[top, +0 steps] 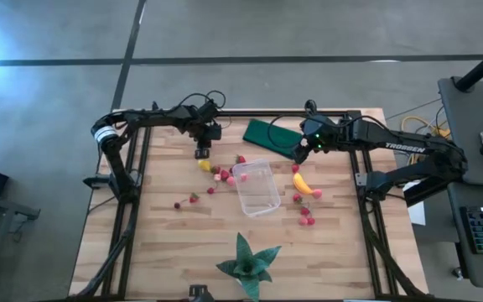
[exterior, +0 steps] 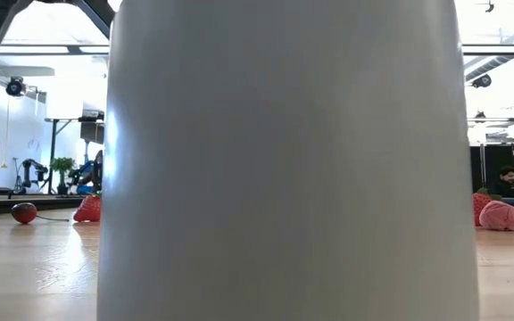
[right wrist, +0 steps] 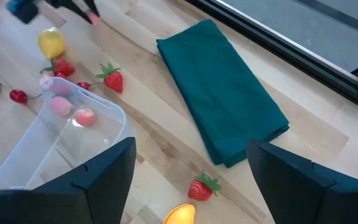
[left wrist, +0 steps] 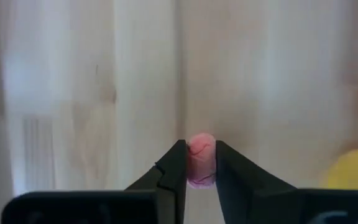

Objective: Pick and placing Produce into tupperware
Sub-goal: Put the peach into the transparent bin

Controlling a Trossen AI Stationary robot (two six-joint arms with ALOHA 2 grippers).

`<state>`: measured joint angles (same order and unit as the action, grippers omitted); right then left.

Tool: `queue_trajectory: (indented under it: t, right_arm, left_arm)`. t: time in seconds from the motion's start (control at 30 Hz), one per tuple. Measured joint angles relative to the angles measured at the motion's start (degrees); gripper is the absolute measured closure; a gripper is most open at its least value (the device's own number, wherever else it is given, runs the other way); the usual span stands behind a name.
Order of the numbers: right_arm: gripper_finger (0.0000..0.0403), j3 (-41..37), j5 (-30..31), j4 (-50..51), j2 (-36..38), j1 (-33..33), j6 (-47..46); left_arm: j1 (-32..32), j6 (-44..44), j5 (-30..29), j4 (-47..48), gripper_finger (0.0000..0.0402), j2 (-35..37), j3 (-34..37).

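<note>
My left gripper [top: 201, 153] hangs over the table's far left part, shut on a small pink berry piece [left wrist: 201, 158]. A yellow lemon-like piece [top: 205, 165] lies just near of it. The clear tupperware [top: 256, 186] rests on its base at mid-table, and two pink pieces [right wrist: 73, 111] show through its wall. Red and pink produce [top: 221, 174] lies scattered at its left. A banana [top: 303, 183] and more berries [top: 307, 218] lie at its right. My right gripper [right wrist: 191, 180] hovers open above the table, between a dark green cloth [top: 272, 136] and the tub. My left gripper pinches the pink berry piece by its two sides [left wrist: 197, 149] between its two fingertips. The fingers [right wrist: 82, 11] slant steeply down from above. The piece sits at their free ends [right wrist: 94, 20]; whether it is clear of the table I cannot tell.
A green star-shaped leafy object [top: 248, 260] stands at the near edge. A white body [exterior: 284, 160] fills most of the low view. Strawberries [right wrist: 112, 79] and a cherry [right wrist: 18, 96] lie beside the tub's far end, and one strawberry [right wrist: 202, 188] lies near the cloth.
</note>
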<state>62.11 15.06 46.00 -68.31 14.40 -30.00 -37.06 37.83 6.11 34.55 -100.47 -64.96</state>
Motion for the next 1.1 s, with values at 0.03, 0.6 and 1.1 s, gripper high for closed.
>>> queue_trajectory:
  t: [0.03, 0.6, 1.1]
  right_arm:
    - [0.0104, 0.0, 0.0, 0.0, 0.0, 0.0, 0.0]
    - [0.0108, -0.1, -0.7, 0.7, 0.0, 0.0, 0.5]
    - [0.0101, -0.1, -6.3, 1.3, 0.0, -0.3, 0.0]
  left_arm:
    - [0.6, 0.0, 1.3, 0.1, 0.0355, 1.3, -0.5]
    - [18.0, -1.7, 28.6, -2.1, 0.0339, 9.5, -4.0]
    - [25.1, -7.6, 17.9, -13.2, 0.0255, 1.1, -7.8]
